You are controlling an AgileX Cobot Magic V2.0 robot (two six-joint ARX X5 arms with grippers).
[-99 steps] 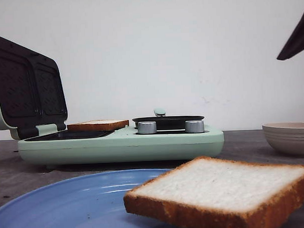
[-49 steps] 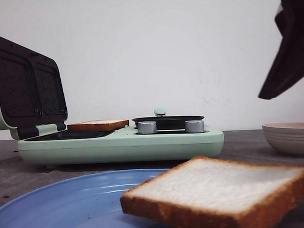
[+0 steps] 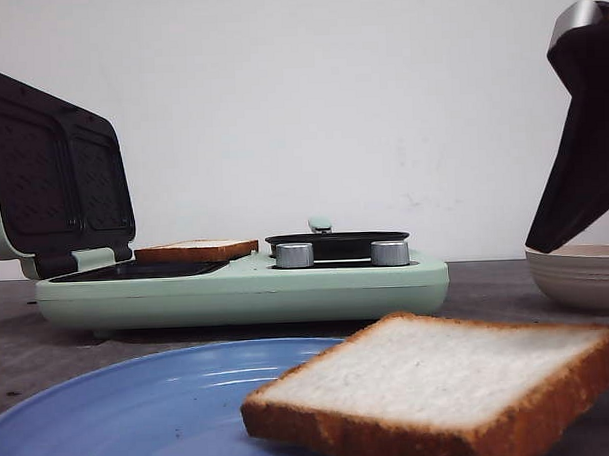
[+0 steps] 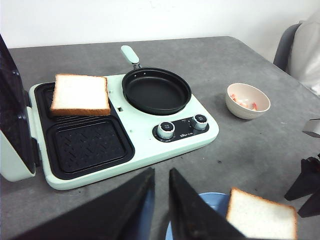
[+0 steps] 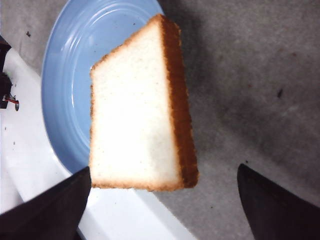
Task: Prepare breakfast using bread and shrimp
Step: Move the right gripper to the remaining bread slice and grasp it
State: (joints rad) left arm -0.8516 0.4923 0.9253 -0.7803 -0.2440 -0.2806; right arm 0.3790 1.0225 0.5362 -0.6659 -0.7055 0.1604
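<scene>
One bread slice (image 5: 135,110) lies tilted over the rim of a blue plate (image 5: 65,75), part of it hanging past the plate (image 3: 141,404). My right gripper (image 5: 164,172) is open wide, its jaws either side of the slice's near end and not touching it; one finger (image 3: 582,148) shows in the front view. A second bread slice (image 4: 80,94) lies flat in the far tray of the mint sandwich maker (image 4: 145,145). Orange-pink shrimp (image 4: 254,105) sit in a small beige bowl (image 4: 245,114). My left gripper (image 4: 161,172) hangs over the table in front of the sandwich maker, jaws nearly together and empty.
The sandwich maker's dark lid (image 3: 53,177) stands open at the left. A black pan (image 4: 156,91) sits on its right half behind two knobs (image 4: 166,130). The beige bowl (image 3: 581,278) stands right of it. A white surface (image 5: 125,215) borders the plate's near side.
My right gripper has come down from the upper right towards the near bread slice. The slice's near corner has shifted slightly left and lower.
</scene>
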